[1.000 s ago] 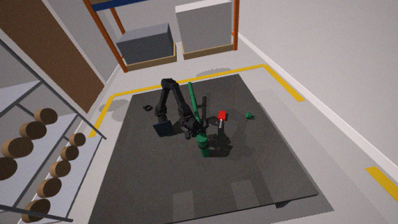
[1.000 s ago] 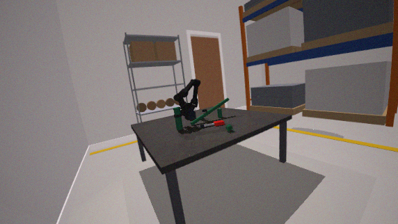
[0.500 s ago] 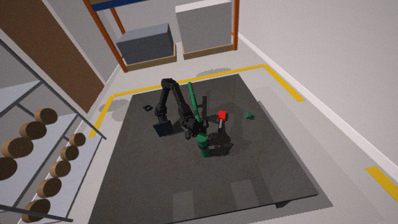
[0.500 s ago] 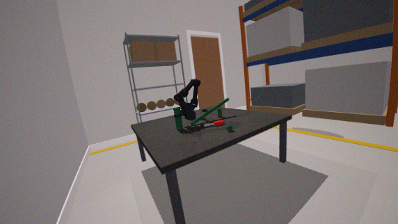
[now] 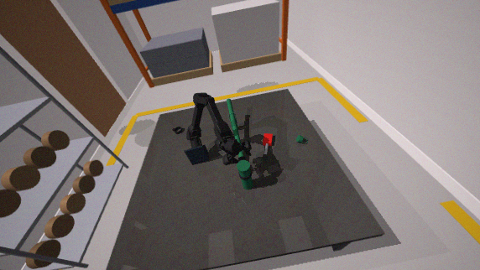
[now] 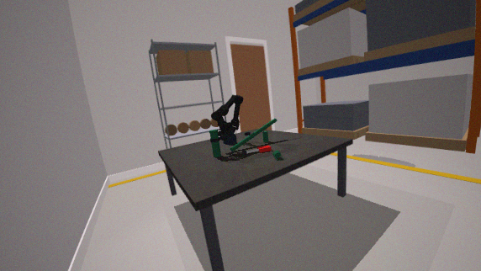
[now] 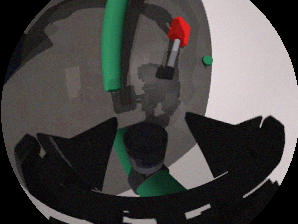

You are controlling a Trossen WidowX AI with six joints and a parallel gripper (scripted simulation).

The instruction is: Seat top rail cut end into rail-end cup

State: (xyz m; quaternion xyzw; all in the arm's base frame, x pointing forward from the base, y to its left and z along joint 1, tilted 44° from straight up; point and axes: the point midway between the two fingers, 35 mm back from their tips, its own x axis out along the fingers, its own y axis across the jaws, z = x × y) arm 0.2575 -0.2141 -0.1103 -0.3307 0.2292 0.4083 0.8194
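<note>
Though no readable writing anywhere, end effector point(image 5: 240, 156) spread apart beside green rail point(image 5: 232, 122), near big post point(image 5: 244, 173).

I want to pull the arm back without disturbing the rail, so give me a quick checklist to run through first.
1. Hand open: ok, fingers stand wide.
2. Hand clear of the green rail: cannot tell, its low end still lies just ahead of the fingertips.
3. Rail end seated in the cup by the big post: cannot tell, the arm hides the joint.
4. Band up near the post cap: cannot tell, too small.
5. Rail's far end through the thin post: ok, it stays raised and slanted.
6. Red-headed tool out of the retreat path: ok, it lies off to the side.
</note>
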